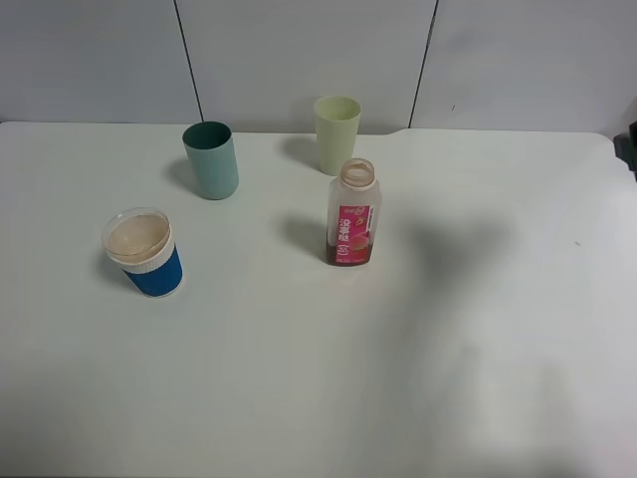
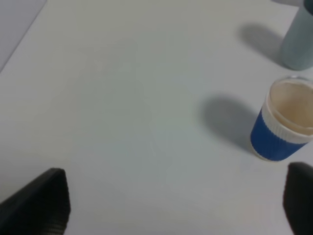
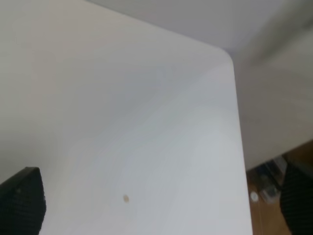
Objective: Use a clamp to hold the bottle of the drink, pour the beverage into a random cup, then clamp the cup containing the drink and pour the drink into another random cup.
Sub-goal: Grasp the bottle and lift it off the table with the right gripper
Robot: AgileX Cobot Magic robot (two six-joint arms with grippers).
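The bottle (image 1: 353, 214) stands upright and uncapped near the table's middle, with a little dark brown beverage (image 1: 348, 258) at its bottom. At the left stands the clear cup with a blue sleeve (image 1: 144, 254); its inside looks pale brownish. My left gripper (image 2: 176, 205) hangs open above the bare table, with the blue-sleeved cup (image 2: 282, 128) ahead of it and off to one side, untouched. My right gripper (image 3: 161, 205) is open wide over the table near a rounded corner, holding nothing. Only the tip of my right gripper shows in the exterior high view.
A teal cup (image 1: 211, 159) and a pale green cup (image 1: 336, 132) stand upright at the back, the teal cup (image 2: 298, 39) just beyond the blue-sleeved one. The table edge (image 3: 238, 147) drops to the floor beside my right gripper. That gripper's dark tip (image 1: 629, 149) pokes in at the right edge.
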